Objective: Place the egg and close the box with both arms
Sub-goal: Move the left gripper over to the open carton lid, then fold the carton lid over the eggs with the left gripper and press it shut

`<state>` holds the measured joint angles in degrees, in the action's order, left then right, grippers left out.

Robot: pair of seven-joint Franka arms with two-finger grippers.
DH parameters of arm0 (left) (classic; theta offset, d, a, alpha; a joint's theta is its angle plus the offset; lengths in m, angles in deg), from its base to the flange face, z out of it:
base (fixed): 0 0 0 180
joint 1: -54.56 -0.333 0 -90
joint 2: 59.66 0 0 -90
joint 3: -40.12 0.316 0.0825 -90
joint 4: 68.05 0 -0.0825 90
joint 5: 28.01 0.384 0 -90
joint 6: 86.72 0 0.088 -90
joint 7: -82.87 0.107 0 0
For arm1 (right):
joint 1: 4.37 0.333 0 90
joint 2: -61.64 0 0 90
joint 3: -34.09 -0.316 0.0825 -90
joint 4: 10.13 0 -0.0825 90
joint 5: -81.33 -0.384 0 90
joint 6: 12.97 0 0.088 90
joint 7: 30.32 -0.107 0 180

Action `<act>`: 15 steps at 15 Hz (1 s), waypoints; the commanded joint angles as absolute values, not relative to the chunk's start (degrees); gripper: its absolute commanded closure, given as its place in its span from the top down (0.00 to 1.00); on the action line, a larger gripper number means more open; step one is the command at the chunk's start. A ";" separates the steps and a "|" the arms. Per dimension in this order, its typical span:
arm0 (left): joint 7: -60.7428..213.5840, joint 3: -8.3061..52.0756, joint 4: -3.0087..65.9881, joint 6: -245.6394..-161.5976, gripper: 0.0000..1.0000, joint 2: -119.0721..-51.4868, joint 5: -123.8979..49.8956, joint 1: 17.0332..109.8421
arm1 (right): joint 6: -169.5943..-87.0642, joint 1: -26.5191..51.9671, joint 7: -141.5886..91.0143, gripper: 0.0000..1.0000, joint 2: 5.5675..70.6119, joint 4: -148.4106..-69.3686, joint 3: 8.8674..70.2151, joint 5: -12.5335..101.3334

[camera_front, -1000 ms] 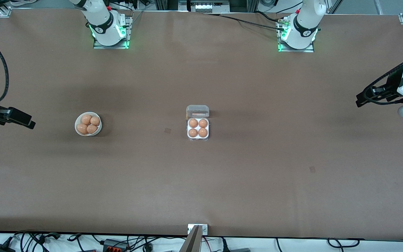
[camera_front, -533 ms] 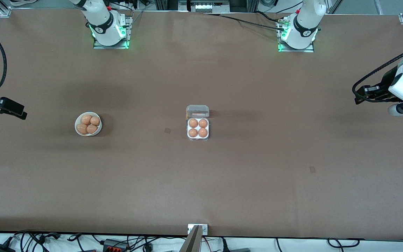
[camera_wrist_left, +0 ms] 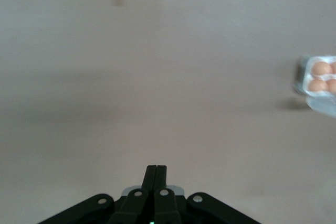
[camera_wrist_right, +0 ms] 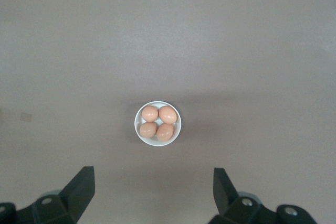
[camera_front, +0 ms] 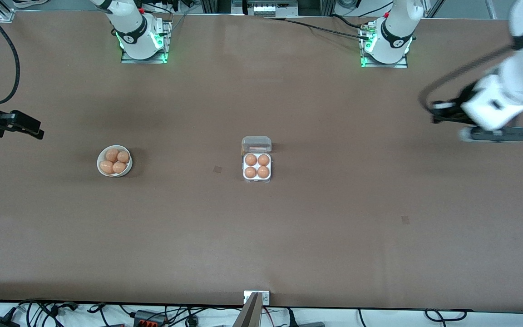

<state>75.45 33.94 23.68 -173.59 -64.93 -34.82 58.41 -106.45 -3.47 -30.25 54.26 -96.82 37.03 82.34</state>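
The clear box (camera_front: 257, 179) stands mid-table with its lid (camera_front: 256, 144) open, and tan eggs (camera_front: 257, 165) fill all its cells. It shows at the edge of the left wrist view (camera_wrist_left: 307, 90). My left gripper (camera_front: 441, 113) is shut and empty, up in the air over bare table toward the left arm's end; its fingers (camera_wrist_left: 156, 174) are pressed together. My right gripper (camera_front: 27, 128) is open and empty, over the right arm's end of the table; in the right wrist view (camera_wrist_right: 152, 171) it hangs wide open high above the bowl's eggs (camera_wrist_right: 158, 122).
A round white bowl (camera_front: 127, 170) with several eggs sits toward the right arm's end of the table, and it shows in the right wrist view (camera_wrist_right: 157, 144). The brown table (camera_front: 334, 227) carries small dark marks (camera_front: 217, 169).
The left arm has swung in from the table's end toward the box and is blurred with motion. The right gripper has drifted toward the bases' side. Box and bowl have not moved.
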 commanded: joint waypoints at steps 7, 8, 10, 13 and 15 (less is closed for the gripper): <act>57.60 32.30 10.70 -180.38 0.00 -85.22 -46.90 77.73 | -106.84 -4.20 -29.35 1.00 57.51 -99.87 35.85 82.83; 55.12 32.30 10.70 -184.06 0.00 -86.63 -46.73 80.38 | -106.75 -4.11 -29.18 1.00 57.95 -99.95 35.85 82.91; 50.29 32.30 10.70 -188.66 0.00 -89.53 -46.90 83.91 | -106.40 -4.11 -28.22 1.00 58.04 -99.87 35.85 83.00; 47.72 32.56 10.70 -191.03 0.00 -94.71 -46.38 89.61 | -106.31 -4.20 -28.03 1.00 57.77 -99.69 35.94 82.92; 46.92 32.83 10.62 -193.49 0.00 -97.35 -46.12 91.21 | -106.84 -4.20 -27.86 1.00 57.69 -99.69 36.02 82.91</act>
<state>48.10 31.83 13.04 -192.27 -94.09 -46.25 89.25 -106.16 -3.49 -29.14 56.29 -98.08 36.62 82.34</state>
